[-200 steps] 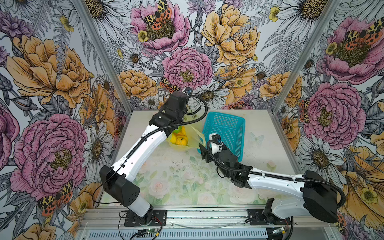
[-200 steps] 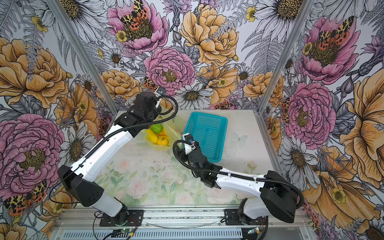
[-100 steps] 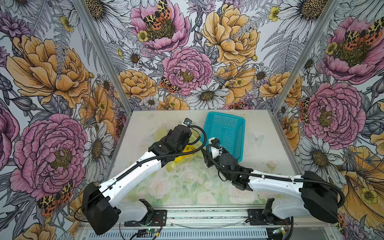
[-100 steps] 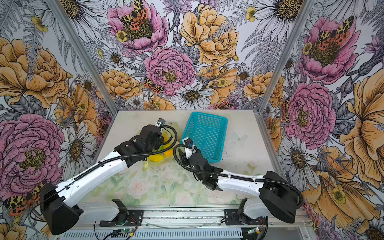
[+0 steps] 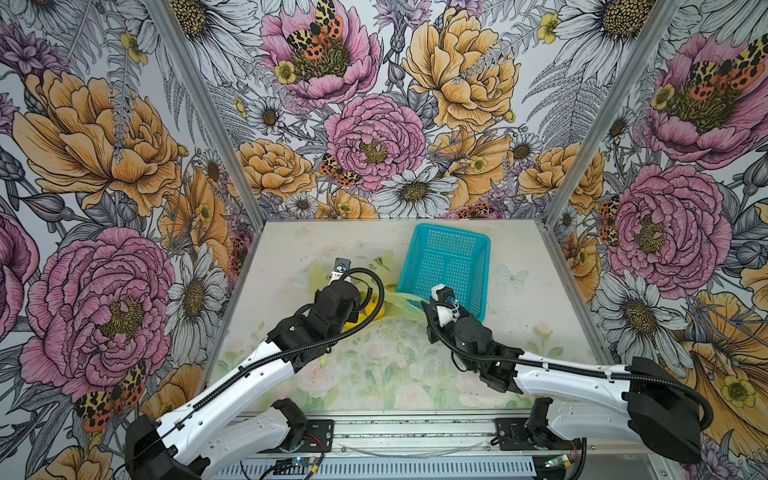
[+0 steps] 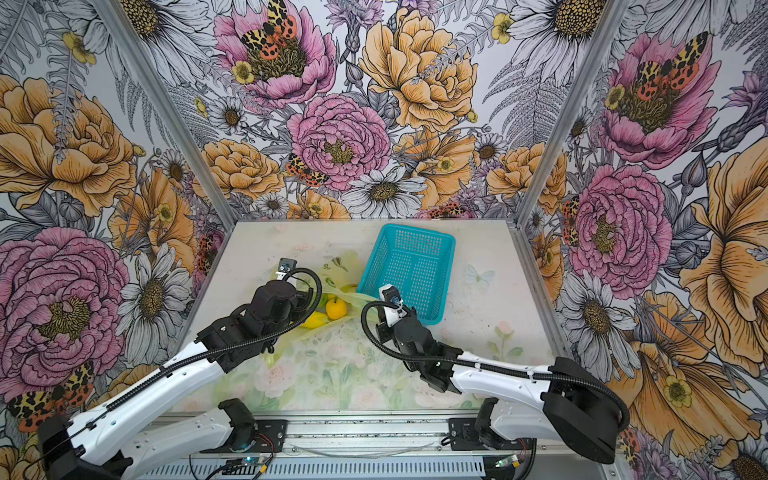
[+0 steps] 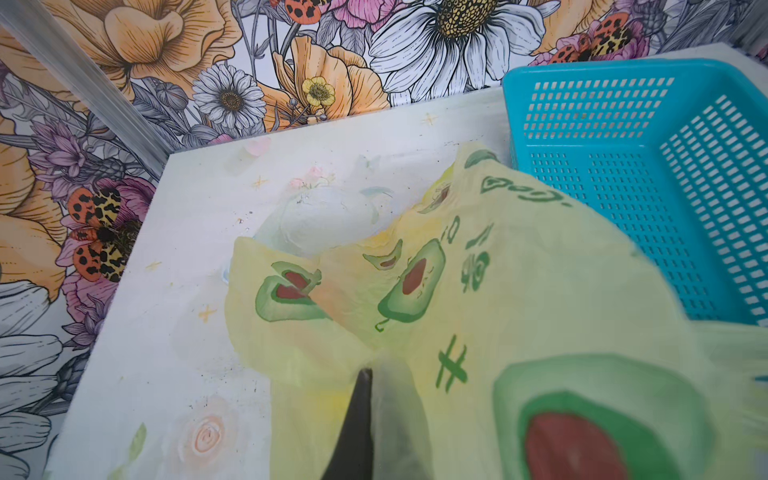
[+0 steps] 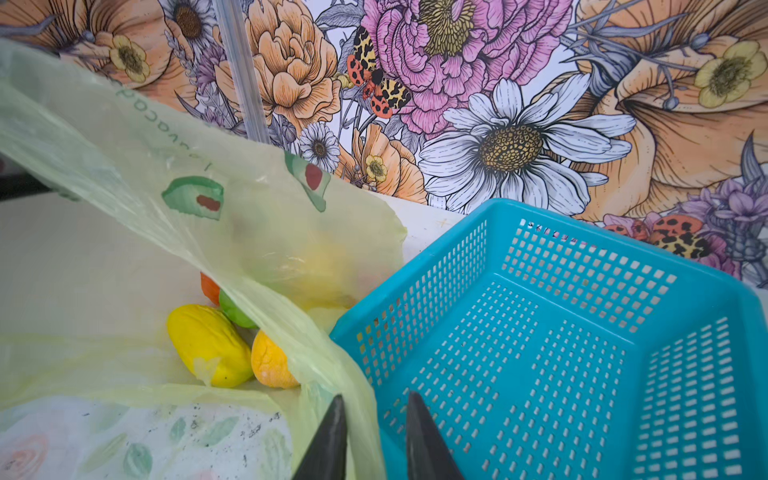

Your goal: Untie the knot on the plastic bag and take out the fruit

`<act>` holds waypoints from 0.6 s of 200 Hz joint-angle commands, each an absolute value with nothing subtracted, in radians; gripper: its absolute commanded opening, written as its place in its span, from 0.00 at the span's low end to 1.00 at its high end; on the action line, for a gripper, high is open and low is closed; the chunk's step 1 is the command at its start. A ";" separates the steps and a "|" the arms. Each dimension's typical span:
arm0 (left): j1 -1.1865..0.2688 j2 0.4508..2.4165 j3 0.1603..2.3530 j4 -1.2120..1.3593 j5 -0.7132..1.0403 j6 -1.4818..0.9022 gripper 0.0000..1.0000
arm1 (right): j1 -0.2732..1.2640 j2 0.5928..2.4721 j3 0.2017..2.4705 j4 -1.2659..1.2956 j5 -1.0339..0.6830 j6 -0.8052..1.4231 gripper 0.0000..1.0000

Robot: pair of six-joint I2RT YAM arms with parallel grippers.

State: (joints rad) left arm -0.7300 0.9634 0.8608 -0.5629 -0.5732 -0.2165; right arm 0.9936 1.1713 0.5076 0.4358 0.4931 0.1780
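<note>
The plastic bag (image 7: pixel 519 291), thin yellow-green film with green-brown prints, lies slumped beside the basket, its mouth open. Fruit shows in the opening: a long yellow one (image 8: pixel 205 349), a round orange-yellow one (image 8: pixel 270 365) and a green one (image 8: pixel 235 311). In a top view they sit between the two wrists (image 6: pixel 336 308). My left gripper (image 7: pixel 368 372) is shut on a fold of the bag, which drapes over one finger. My right gripper (image 8: pixel 375 397) has its jaws narrowed on the bag's edge, and a strip of film (image 5: pixel 405 303) stretches to it. The knot is out of view.
A turquoise perforated basket (image 5: pixel 446 266) stands empty at the back right, its near corner (image 8: pixel 353 332) right against the bag and my right fingers. Flowered walls close in the table (image 5: pixel 540 299) on three sides.
My left arm has come down from a raised pose, lowering the bag to the table. The right jaws have narrowed from wide open onto the bag's edge.
</note>
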 commanded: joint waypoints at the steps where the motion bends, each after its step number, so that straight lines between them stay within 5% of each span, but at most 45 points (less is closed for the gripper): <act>1: -0.730 0.971 0.881 -0.523 -0.543 -0.327 0.00 | 0.998 1.078 0.506 0.414 0.510 0.110 0.56; 19: -0.777 1.013 0.909 -0.524 -0.654 -0.384 0.00 | 1.010 1.005 0.511 0.364 0.508 0.078 0.72; 45: -0.829 1.063 0.944 -0.534 -0.760 -0.435 0.00 | 1.061 0.911 0.523 0.264 0.498 0.066 0.77; 85: -0.780 1.098 0.979 -0.557 -0.777 -0.438 0.00 | 1.236 0.940 0.627 0.179 0.401 0.025 0.59; 120: -0.612 1.082 0.964 -0.553 -0.484 -0.399 0.00 | 1.311 1.270 0.658 0.444 0.317 -0.011 0.47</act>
State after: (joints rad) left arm -0.7029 1.0988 0.9627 -0.5579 -0.6609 -0.4057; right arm 1.2911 1.0698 0.6197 0.3195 0.3954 0.0170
